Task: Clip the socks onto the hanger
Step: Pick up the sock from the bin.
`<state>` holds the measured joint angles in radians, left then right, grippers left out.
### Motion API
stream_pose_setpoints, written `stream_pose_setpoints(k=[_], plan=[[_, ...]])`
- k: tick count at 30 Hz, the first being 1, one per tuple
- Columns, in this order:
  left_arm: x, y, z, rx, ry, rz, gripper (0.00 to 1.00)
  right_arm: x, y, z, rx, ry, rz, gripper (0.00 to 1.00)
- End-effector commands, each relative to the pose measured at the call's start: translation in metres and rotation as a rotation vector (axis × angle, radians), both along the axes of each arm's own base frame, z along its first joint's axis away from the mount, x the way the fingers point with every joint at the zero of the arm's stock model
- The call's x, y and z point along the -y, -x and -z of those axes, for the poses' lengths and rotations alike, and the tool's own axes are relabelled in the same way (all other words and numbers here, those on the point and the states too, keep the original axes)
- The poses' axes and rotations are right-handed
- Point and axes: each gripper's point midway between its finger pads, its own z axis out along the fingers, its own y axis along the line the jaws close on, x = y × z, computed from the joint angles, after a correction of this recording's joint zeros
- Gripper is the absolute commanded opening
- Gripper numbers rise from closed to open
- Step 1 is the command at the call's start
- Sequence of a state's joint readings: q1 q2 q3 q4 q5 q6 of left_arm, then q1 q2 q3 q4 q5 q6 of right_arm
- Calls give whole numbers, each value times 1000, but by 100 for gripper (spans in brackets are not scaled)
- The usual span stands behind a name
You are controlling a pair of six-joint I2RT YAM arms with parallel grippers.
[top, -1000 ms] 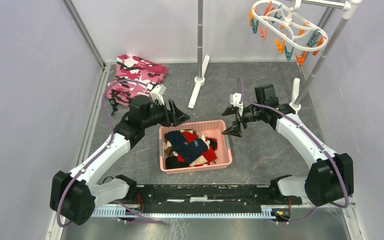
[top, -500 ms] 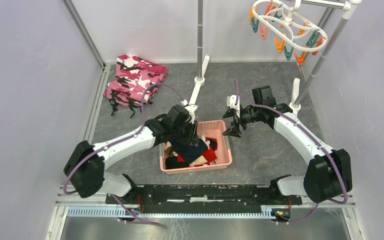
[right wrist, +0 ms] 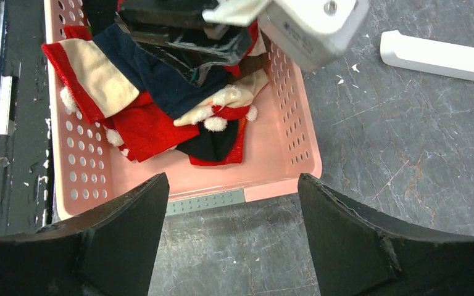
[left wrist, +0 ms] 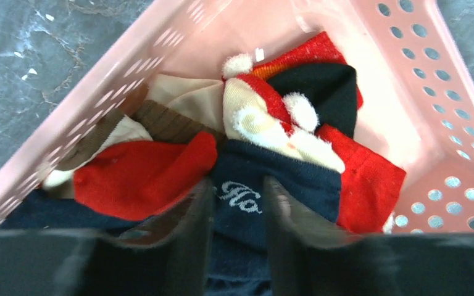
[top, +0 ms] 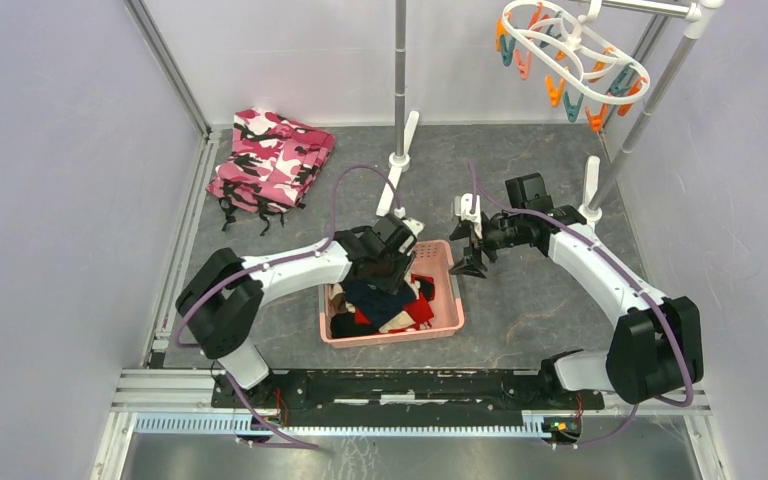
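The socks lie heaped in a pink basket: navy, red, beige and black ones. My left gripper reaches down into the pile. In the left wrist view its fingertips stand a little apart, pressed onto a navy sock with white lettering that lies flat between them. My right gripper hovers open just past the basket's far right corner, nothing between its fingers. The hanger, a white ring with orange and teal clips, hangs at the top right, far from both grippers.
A folded pink camouflage cloth lies at the back left. A grey rack pole on a white foot stands behind the basket, and a second pole slants at the right. Grey walls enclose the table.
My left arm has swung right from beside the basket and dropped its gripper into the sock pile, jaws narrower than before. The right gripper has barely moved.
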<state>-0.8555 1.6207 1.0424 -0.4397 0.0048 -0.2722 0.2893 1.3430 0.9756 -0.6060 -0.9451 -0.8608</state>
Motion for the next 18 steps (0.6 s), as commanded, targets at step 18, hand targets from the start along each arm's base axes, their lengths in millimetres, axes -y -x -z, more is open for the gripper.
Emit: stream_pose_setpoints(k=[18], plan=[[31,11,-166,306,412,150,2,-5,32,-48,154,-133,-162,83]])
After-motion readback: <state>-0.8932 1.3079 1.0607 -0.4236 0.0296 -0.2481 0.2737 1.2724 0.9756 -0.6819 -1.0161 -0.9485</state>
